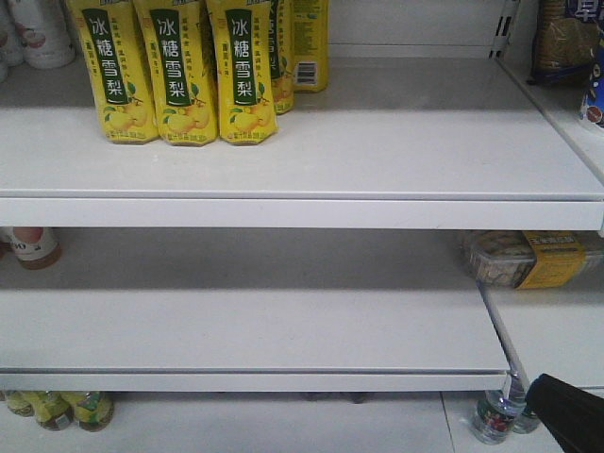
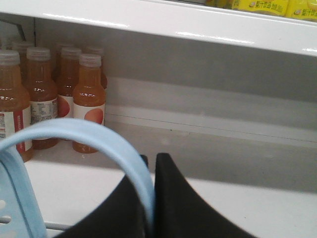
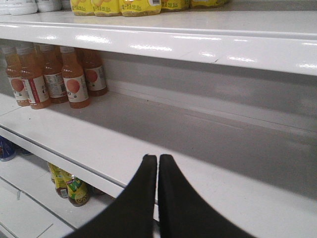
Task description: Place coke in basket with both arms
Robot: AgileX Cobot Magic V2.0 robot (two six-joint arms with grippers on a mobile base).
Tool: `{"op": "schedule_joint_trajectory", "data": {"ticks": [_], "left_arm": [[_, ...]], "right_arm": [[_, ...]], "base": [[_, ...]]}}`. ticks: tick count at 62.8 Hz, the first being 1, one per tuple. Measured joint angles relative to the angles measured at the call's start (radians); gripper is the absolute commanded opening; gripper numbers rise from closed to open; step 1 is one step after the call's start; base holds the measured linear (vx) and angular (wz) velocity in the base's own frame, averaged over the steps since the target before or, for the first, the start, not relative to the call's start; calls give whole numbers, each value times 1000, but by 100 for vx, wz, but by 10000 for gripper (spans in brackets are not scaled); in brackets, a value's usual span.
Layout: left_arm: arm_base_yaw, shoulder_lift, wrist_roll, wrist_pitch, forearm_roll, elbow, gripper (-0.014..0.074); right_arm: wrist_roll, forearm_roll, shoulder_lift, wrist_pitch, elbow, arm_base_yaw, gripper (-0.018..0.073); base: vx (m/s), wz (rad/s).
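Note:
The coke is out of view in every frame. In the left wrist view my left gripper (image 2: 151, 163) is shut on the light blue handle (image 2: 84, 136) of the basket; a bit of the basket's slotted side (image 2: 15, 208) shows at the lower left. My right gripper (image 3: 157, 161) is shut with nothing between its black fingers, held in front of the white middle shelf (image 3: 213, 183). A black arm part (image 1: 566, 411) shows at the bottom right of the front view.
Yellow pear-drink cartons (image 1: 170, 71) stand on the top shelf (image 1: 377, 151). Orange juice bottles (image 3: 54, 77) crowd the far left of the middle shelf, also seen as bottles (image 2: 49, 94) in the left wrist view. Green-labelled bottles (image 3: 72, 186) stand below. A packaged tray (image 1: 524, 257) lies at right.

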Motion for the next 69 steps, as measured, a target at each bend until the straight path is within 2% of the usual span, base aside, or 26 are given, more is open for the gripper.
{"op": "schedule_joint_trajectory", "data": {"ticks": [20, 26, 32, 39, 48, 60, 69], "left_arm": [[0, 0, 0, 0, 0, 0, -6], [0, 0, 0, 0, 0, 0, -6], [0, 0, 0, 0, 0, 0, -6], [0, 0, 0, 0, 0, 0, -6], [0, 0, 0, 0, 0, 0, -6], [0, 0, 0, 0, 0, 0, -6], [0, 0, 0, 0, 0, 0, -6]], "right_arm": [[0, -1, 0, 0, 0, 0, -5], [-3, -32, 0, 0, 0, -2, -5], [-1, -69, 0, -2, 4, -24, -5], [37, -110, -1, -35, 47, -86, -5], [230, -199, -47, -90, 151, -200, -5], [596, -460, -170, -102, 220, -358, -5], [741, -622, -236, -109, 220, -442, -5]], "base": [[0, 0], [0, 0], [0, 0], [0, 0], [0, 0], [0, 0], [0, 0]]}}
